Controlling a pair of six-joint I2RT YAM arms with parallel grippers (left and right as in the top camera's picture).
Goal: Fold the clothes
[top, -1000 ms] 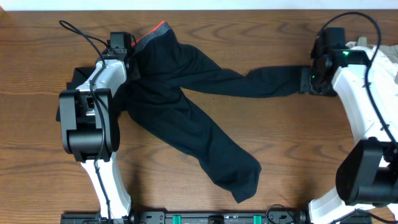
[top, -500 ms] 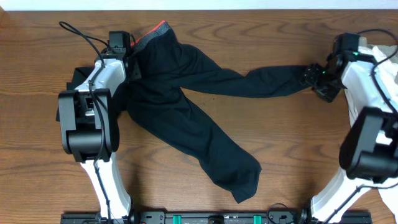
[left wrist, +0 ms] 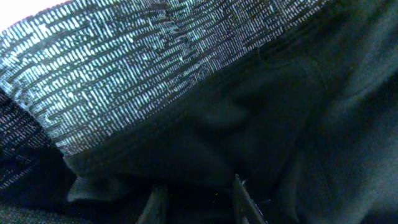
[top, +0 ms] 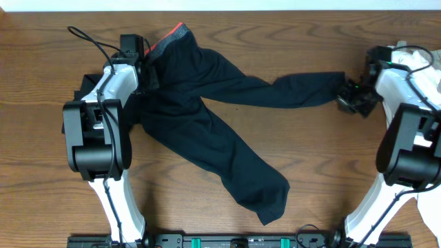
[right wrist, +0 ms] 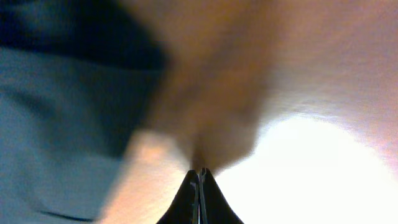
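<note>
Trousers (top: 207,117) leg-end just beside right hand (top: 356,98)

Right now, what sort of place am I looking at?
Probably a robotics lab or test bench: a left arm and right arm, white with trailing cable, stand at a wooden table, and black trousers lie spread between them.

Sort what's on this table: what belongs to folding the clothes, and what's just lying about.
Belongs to the job:
- black trousers
- left gripper, at their waistband
- right gripper, beside one leg's end

Lying about:
- small black garment, partly under the left arm
- white cloth, at the right edge
</note>
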